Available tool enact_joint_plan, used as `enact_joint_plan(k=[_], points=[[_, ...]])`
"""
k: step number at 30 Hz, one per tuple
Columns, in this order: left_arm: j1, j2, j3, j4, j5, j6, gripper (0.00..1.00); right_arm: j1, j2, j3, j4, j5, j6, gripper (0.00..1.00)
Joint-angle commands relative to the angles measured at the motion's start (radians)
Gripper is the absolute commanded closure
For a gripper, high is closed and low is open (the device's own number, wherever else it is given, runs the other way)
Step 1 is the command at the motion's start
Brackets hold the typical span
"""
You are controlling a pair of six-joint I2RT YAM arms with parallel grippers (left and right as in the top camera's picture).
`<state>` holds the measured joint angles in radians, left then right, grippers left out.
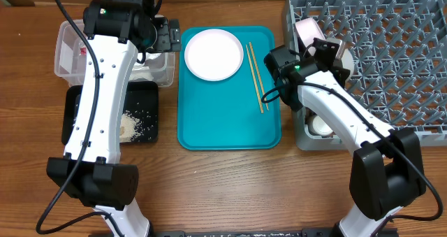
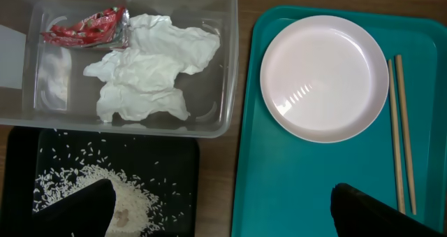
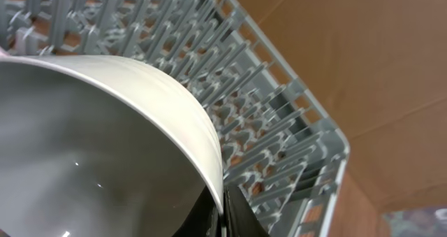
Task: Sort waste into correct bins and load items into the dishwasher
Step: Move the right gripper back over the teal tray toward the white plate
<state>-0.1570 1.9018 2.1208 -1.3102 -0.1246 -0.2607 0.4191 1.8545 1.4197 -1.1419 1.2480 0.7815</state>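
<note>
Brown wood table [image 1: 230,195] carries the whole layout. At the right gripper [image 3: 223,221] the fingers are pinched almost closed on the rim of a white bowl [image 3: 91,146], which is held on edge over the left side of the grey dish rack [image 1: 391,55], at 3 o'clock from the teal tray [image 1: 230,128]. That bowl looks rigid, glossy and probably slippery, so a thin rim pinch may let it swing. It should go down between the pegs gently, since it could chip. The left gripper [image 2: 222,189] hangs spread wide with nothing in it. At its 9 o'clock the clear tub [image 2: 229,90] holds the red wrapper [image 2: 87,27] and the crumpled napkins [image 2: 150,73]. At its 8 o'clock the black tray [image 2: 178,188] holds the rice [image 2: 133,198]. On the teal tray the plate [image 1: 214,53] lies at 12 o'clock, stiff and smooth, and is best taken by its raised edge. The chopsticks [image 1: 255,76] lie at its 3 o'clock, light, thin and likely to roll.
</note>
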Motion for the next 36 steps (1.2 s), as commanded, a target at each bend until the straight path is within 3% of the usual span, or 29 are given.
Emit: enact_joint_plan(k=[1, 25, 29, 33, 35, 36], points=[[-0.002, -0.018, 0.013, 0.002, -0.007, -0.016, 0.00, -0.004, 0.003, -0.005, 0.004, 0.132, 0.011, 0.96], [-0.002, -0.018, 0.013, 0.002, -0.008, -0.016, 0.00, 0.000, 0.005, -0.138, 0.134, 0.034, -0.002, 0.96], [-0.002, -0.018, 0.013, 0.002, -0.008, -0.016, 0.00, 0.014, 0.005, -0.138, 0.123, -0.015, -0.004, 0.81], [-0.002, -0.018, 0.013, 0.002, -0.008, -0.016, 0.00, 0.042, 0.005, -0.136, 0.115, -0.087, -0.003, 0.77], [-0.002, -0.018, 0.013, 0.002, -0.008, -0.016, 0.00, 0.069, 0.005, -0.135, 0.116, -0.098, -0.003, 0.62], [-0.002, -0.018, 0.013, 0.002, -0.008, -0.016, 0.00, 0.081, 0.005, -0.130, 0.115, -0.098, -0.003, 0.60]])
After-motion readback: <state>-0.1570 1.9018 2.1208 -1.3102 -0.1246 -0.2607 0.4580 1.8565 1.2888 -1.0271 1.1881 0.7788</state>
